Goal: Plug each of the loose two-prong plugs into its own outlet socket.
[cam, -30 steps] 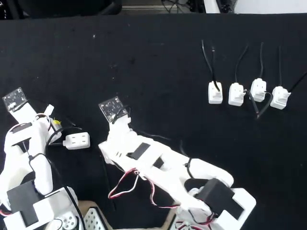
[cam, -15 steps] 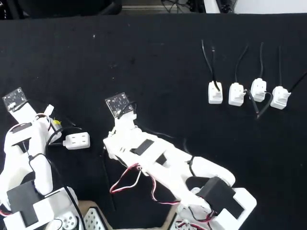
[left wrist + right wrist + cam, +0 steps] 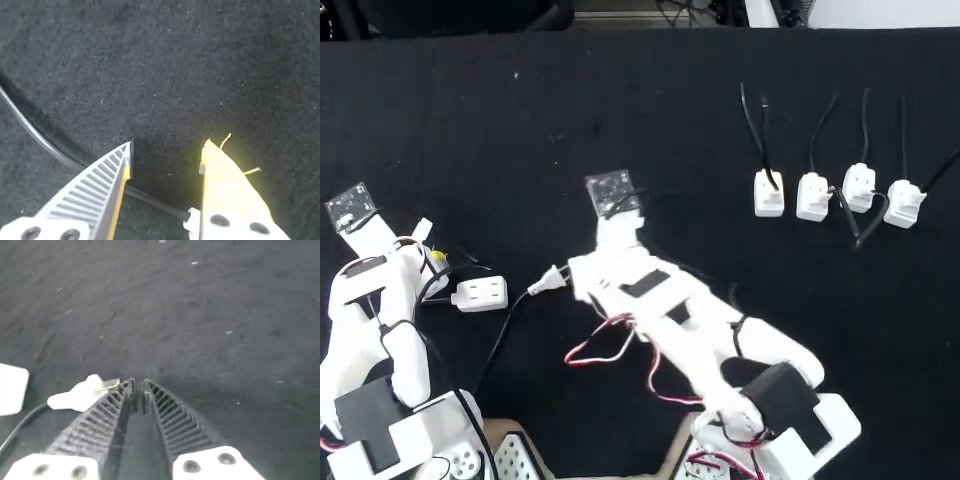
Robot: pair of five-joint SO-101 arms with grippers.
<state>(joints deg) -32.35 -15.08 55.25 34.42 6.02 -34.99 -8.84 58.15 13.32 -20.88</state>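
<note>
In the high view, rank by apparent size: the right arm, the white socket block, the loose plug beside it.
1. right arm, clearly largest
2. socket block
3. loose plug, smallest

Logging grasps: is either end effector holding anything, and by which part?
Nothing is held. The left end effector is open over a black cable; the right end effector is shut empty, a plug beside it.

A black felt mat (image 3: pixel 570 110) covers the work surface; past its far edge sit dark cables (image 3: pixel 688 12) and a white panel (image 3: pixel 880 12).
</note>
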